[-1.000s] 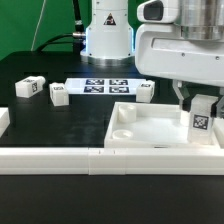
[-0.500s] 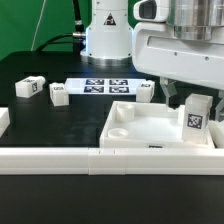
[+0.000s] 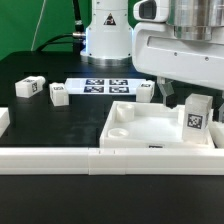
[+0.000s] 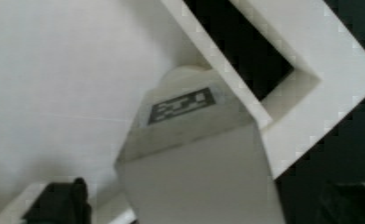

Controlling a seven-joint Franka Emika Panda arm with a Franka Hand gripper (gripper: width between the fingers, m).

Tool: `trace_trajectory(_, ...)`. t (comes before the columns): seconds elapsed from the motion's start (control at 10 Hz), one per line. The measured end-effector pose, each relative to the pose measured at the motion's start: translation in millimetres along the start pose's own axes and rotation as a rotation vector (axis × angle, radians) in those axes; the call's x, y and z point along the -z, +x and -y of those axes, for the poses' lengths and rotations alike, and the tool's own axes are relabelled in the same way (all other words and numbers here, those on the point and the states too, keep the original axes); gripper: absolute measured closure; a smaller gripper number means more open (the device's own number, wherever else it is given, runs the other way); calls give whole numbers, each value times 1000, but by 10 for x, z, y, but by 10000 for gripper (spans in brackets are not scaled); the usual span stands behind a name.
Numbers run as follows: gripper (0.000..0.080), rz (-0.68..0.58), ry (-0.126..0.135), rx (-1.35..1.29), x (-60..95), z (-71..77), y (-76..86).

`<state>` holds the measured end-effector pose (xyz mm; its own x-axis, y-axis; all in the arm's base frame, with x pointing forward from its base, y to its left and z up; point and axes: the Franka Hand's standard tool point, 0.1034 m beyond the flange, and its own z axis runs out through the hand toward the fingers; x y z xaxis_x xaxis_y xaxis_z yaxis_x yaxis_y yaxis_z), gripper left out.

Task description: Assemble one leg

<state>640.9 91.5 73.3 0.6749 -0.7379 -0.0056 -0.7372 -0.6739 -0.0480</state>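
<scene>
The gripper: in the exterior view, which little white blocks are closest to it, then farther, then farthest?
1. The leg right under the gripper, standing in the tray.
2. The block beside the marker board.
3. The block further left.
4. The leftmost block.
</scene>
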Motion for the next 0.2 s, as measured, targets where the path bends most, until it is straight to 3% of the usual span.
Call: trace_trajectory(0.2,150,0,0,0,0,0,0)
